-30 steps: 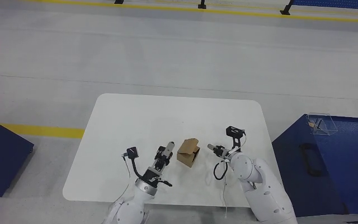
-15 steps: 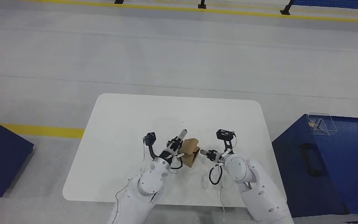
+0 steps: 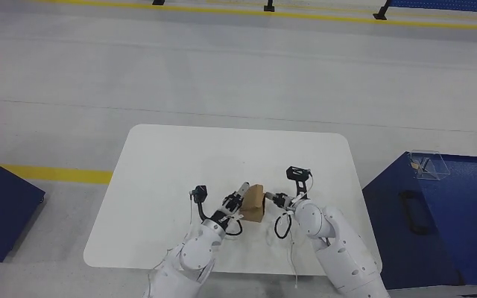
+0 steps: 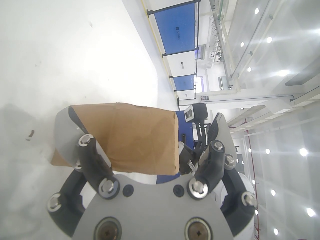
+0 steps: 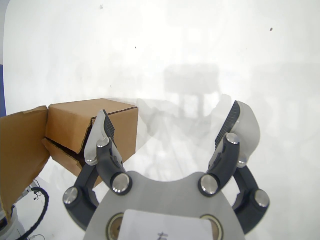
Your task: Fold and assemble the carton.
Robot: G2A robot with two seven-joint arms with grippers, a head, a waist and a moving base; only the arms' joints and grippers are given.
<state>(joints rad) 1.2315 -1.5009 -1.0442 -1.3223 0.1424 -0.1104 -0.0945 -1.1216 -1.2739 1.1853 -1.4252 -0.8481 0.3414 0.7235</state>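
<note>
The white table holds the brown carton near its front middle, one flap standing open. The left gripper is spread wide around the carton. The right gripper, also wide, has one finger against the carton's side.

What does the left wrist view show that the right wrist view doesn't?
Left wrist view, not the right: the left claw, open, with a flat brown side of the carton between its fingers, plus blue wall panels and ceiling lights beyond the table. Right wrist view, not the left: the right claw, open, one finger in front of the carton's corner, a loose flap standing out, and a black cable. Both: the carton and the white table.
</note>
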